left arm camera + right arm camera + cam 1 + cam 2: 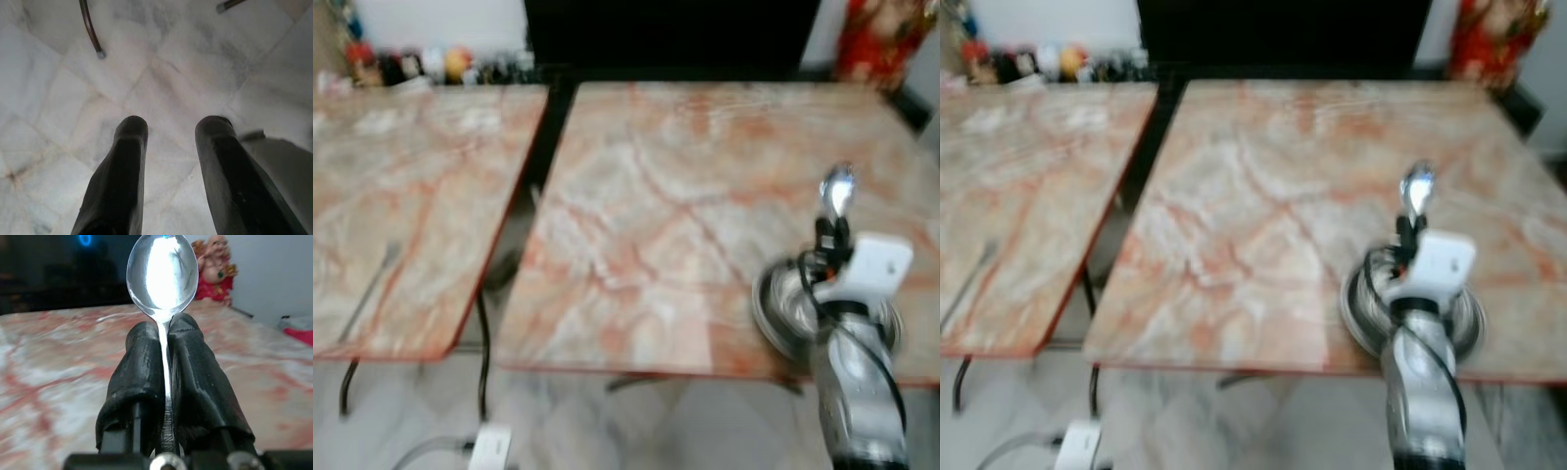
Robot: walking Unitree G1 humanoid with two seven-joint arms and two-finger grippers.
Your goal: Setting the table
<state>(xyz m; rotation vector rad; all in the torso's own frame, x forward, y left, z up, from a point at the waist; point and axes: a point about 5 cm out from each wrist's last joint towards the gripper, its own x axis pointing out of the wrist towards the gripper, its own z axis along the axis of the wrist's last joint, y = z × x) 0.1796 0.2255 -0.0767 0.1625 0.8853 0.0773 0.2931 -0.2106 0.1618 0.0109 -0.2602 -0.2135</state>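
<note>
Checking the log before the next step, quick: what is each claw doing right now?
Left claw: open, holding nothing, hanging over the floor.
Right claw: closed on a spoon, above the steel plate.

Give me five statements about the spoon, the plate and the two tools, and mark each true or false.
1. The right tool is shut on a spoon. True.
2. The spoon's bowl points down into the plate. False: it sticks up above the fingers.
3. A metal plate lies near the front edge of the right table. True.
4. The left tool holds a fork. False: it is open, with floor tiles beyond it.
5. The plate sits on the left table. False: it is on the right one.
</note>
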